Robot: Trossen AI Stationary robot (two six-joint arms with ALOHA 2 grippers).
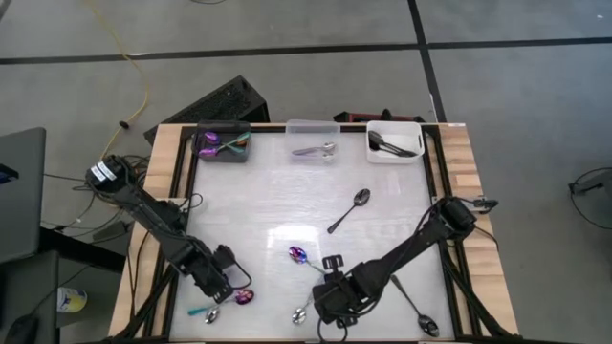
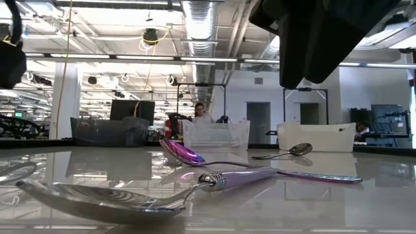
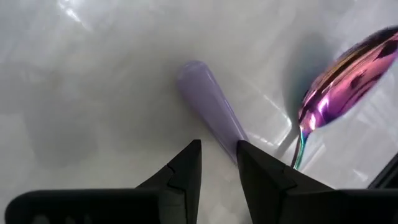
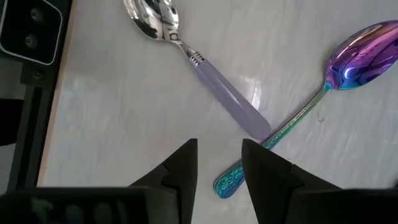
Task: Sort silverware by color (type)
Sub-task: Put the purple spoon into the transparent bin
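Observation:
My left gripper (image 1: pixel 232 286) (image 3: pixel 219 163) hangs near the table's near-left corner, open by a narrow gap. It is over a lilac spoon handle (image 3: pixel 208 102) that runs under one fingertip. An iridescent purple spoon bowl (image 3: pixel 345 81) (image 1: pixel 245 297) lies beside it. My right gripper (image 1: pixel 330 294) (image 4: pixel 219 163) is open at the near middle. Its fingers stand on either side of the teal handle end (image 4: pixel 227 182) of an iridescent spoon (image 4: pixel 364 56) (image 2: pixel 185 154) that lies flat. A silver spoon with a lilac handle (image 4: pixel 227 99) (image 2: pixel 104 203) lies crossed against it.
At the far edge stand three bins. The dark grey bin (image 1: pixel 203 155) holds purple spoons, the clear bin (image 1: pixel 314 124) holds a silver one, and the white bin (image 1: pixel 373 155) holds black ones. A dark spoon (image 1: pixel 350 209) lies mid-table. Another spoon (image 1: pixel 419 312) lies near the right edge, and a teal-handled spoon (image 1: pixel 204 312) lies at the near left.

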